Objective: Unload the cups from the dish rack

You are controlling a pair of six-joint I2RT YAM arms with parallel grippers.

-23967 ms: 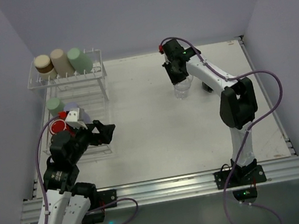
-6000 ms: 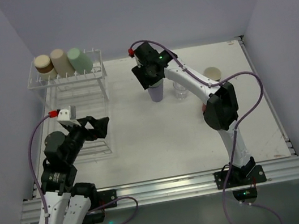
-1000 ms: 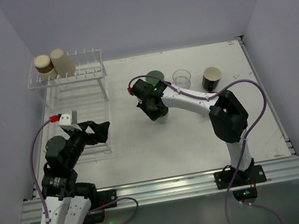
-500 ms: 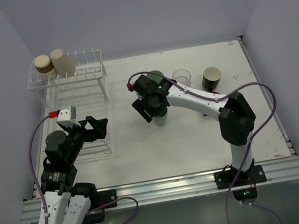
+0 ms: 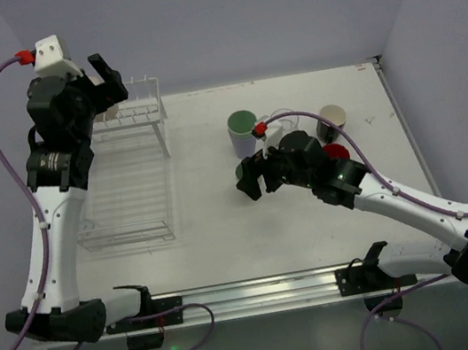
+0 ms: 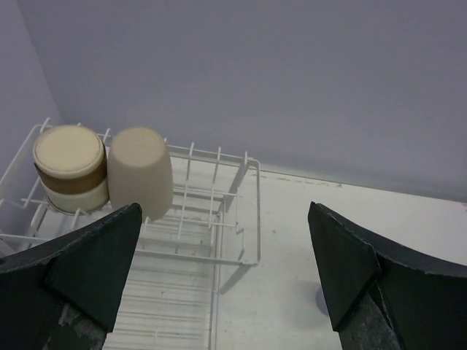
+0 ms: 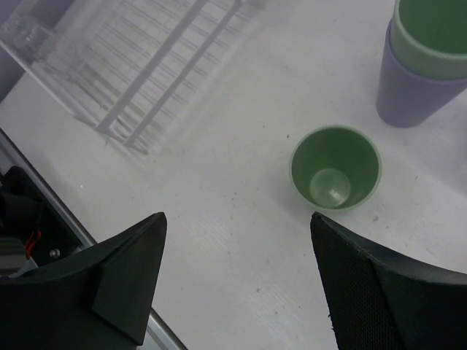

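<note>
On the dish rack's (image 6: pixel 252 211) raised shelf a tan-brown cup (image 6: pixel 69 168) and a beige cup (image 6: pixel 140 171) lie side by side. My left gripper (image 6: pixel 224 219) hangs open just short of them; from above, it (image 5: pixel 98 90) hides them. The rack's flat base (image 5: pixel 132 237) holds nothing. My right gripper (image 7: pixel 237 219) is open above the table, a pale green cup (image 7: pixel 336 169) standing upright just ahead of it, untouched. In the top view that gripper (image 5: pixel 255 180) covers this cup. A green cup nested in a purple one (image 5: pixel 243 133) stands behind.
A black cup with a cream inside (image 5: pixel 330 121) and a red cup (image 5: pixel 335 153) stand right of the stack, close to the right arm. The rack's corner (image 7: pixel 146 65) shows at the upper left of the right wrist view. Walls close the table's back and sides.
The right gripper has opened, let go of the pale green cup and drawn back from it. The left arm has swung up from beside the rack to the raised shelf.
</note>
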